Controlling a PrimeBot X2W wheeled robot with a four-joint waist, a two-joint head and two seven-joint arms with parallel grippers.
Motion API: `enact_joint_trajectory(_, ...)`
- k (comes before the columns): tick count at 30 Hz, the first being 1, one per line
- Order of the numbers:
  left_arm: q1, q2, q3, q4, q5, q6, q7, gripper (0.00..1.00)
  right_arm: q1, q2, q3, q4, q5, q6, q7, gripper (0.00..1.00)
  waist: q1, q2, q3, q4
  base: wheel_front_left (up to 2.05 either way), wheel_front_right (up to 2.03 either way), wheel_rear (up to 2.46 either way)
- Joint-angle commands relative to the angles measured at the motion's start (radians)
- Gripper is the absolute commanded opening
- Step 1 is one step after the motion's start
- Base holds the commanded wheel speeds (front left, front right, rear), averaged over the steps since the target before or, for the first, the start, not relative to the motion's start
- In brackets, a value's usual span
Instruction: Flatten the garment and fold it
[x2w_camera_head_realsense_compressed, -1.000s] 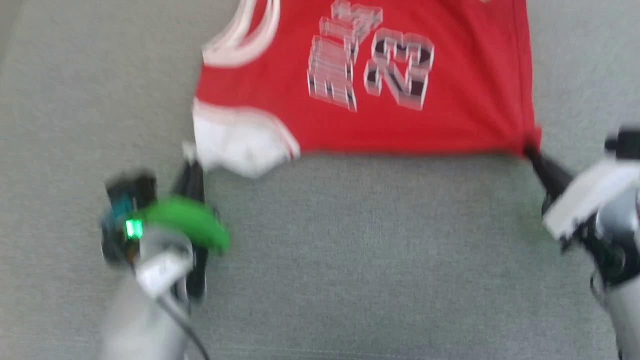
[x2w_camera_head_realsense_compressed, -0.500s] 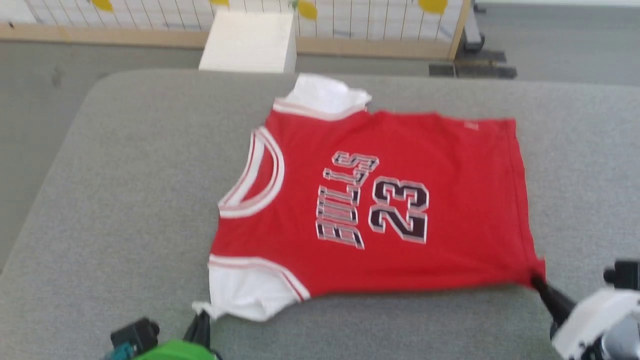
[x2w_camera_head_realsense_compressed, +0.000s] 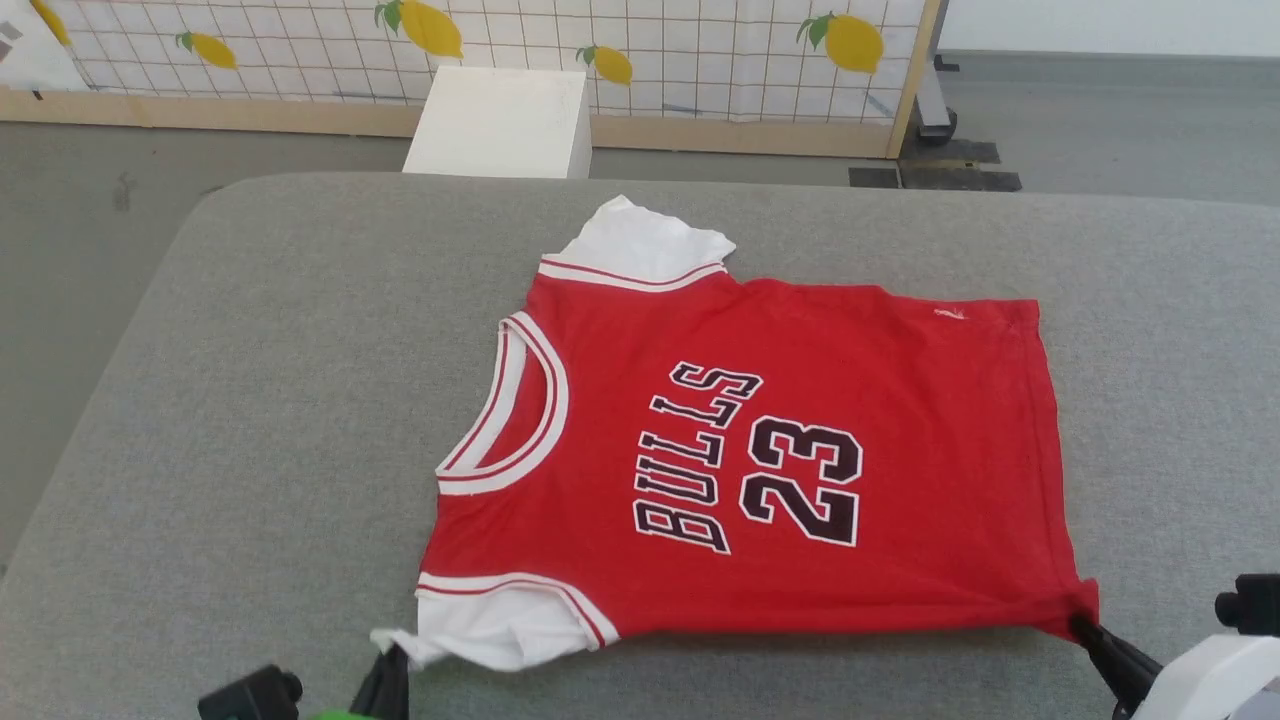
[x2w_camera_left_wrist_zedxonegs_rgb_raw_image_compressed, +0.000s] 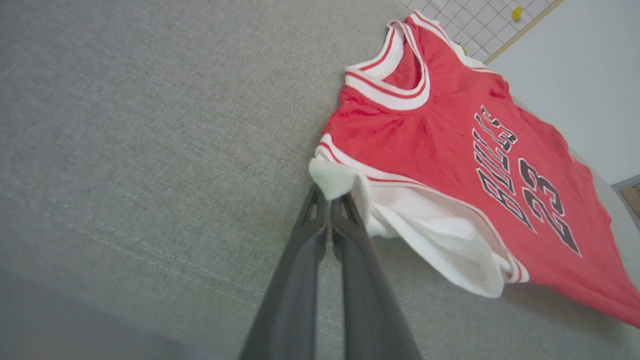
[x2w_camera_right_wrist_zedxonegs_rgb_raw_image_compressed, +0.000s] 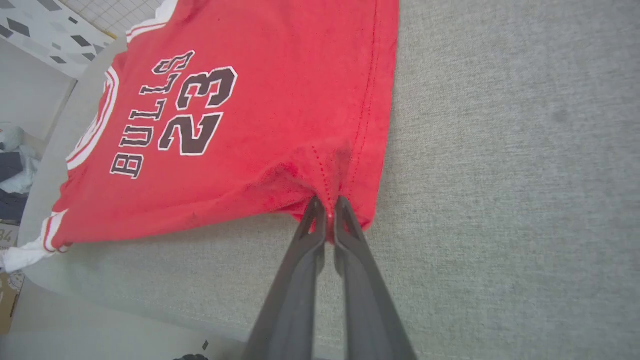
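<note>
While the left gripper (x2w_camera_left_wrist_zedxonegs_rgb_raw_image_compressed: 328, 199) is pressing its two dark fingers together on the tip of a white sleeve of the garment (x2w_camera_left_wrist_zedxonegs_rgb_raw_image_compressed: 425, 145), the right gripper (x2w_camera_right_wrist_zedxonegs_rgb_raw_image_compressed: 327, 214) is clamping the near corner of the red hem. Neither pair of jaws is showing a gap, and the cloth is bunching into small creases just above the right fingertips. The pinched sleeve is lying rumpled and partly doubled over itself beside the left fingers, its striped trim curving away from them.

Between the two grips, the near side of the shirt is running in an almost straight line. The garment is lying chest up on the grey padded table (x2w_camera_head_realsense_compressed: 250, 420), roughly in the middle of it and mostly flat. Its collar is pointing to the robot's left and its hem to the right, so the dark letters and numbers are reading sideways in the head view. The other white sleeve is sticking out at the far side.

Beyond the table's far edge, a white box (x2w_camera_head_realsense_compressed: 497, 120) is standing on the grey floor (x2w_camera_head_realsense_compressed: 1100, 120), and a lemon-printed panel (x2w_camera_head_realsense_compressed: 700, 60) in a wooden frame is standing behind it.
</note>
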Motion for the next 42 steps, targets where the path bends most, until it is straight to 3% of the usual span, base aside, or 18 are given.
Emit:
enact_joint_trajectory(1, -0.028, 0.015, 0.005, -0.020, 0.009, 0.006, 0.004, 0.00, -0.009, 0.002, -0.008, -0.020, -0.011, -0.001, 0.014, 0.00, 0.0001, 0.0000, 0.007, -0.006, 0.00, 0.00, 0.00)
enact_joint_trajectory(10, -0.275, 0.067, -0.042, -0.094, 0.071, 0.002, 0.116, 0.00, -0.171, -0.001, -0.042, -0.099, -0.093, -0.001, 0.216, 0.00, 0.0001, 0.0000, 0.095, -0.032, 0.00, 0.00, 0.00)
enact_joint_trajectory(16, -0.457, 0.092, -0.061, -0.049, 0.095, -0.013, 0.189, 0.00, -0.310, -0.011, -0.024, -0.078, -0.135, -0.001, 0.373, 0.00, 0.0001, 0.0000, 0.181, -0.046, 0.00, 0.00, 0.00)
enact_joint_trajectory(23, -0.654, 0.082, -0.082, 0.066, 0.109, -0.032, 0.239, 0.00, -0.447, -0.022, -0.007, -0.044, -0.184, -0.001, 0.520, 0.00, 0.0001, 0.0000, 0.284, -0.052, 0.00, 0.00, 0.00)
enact_joint_trajectory(32, -0.793, 0.046, -0.104, 0.266, 0.123, -0.048, 0.230, 0.00, -0.545, -0.024, 0.033, 0.028, -0.215, -0.001, 0.607, 0.00, 0.0001, 0.0000, 0.379, -0.065, 0.00, 0.00, 0.00)
enact_joint_trajectory(40, -0.829, 0.018, -0.122, 0.414, 0.117, -0.067, 0.222, 0.00, -0.559, -0.030, 0.069, 0.076, -0.196, -0.001, 0.622, 0.00, 0.0001, 0.0000, 0.393, -0.064, 0.00, 0.00, 0.00)
enact_joint_trajectory(41, -0.831, 0.016, -0.123, 0.425, 0.115, -0.071, 0.219, 0.00, -0.559, -0.030, 0.068, 0.077, -0.192, -0.001, 0.614, 0.04, 0.0001, 0.0000, 0.387, -0.063, 0.00, 0.00, 0.00)
enact_joint_trajectory(42, -0.833, 0.015, -0.123, 0.438, 0.113, -0.074, 0.217, 0.35, -0.557, -0.032, 0.070, 0.079, -0.185, -0.001, 0.608, 0.38, 0.0001, 0.0000, 0.376, -0.062, 0.00, 0.00, 0.00)
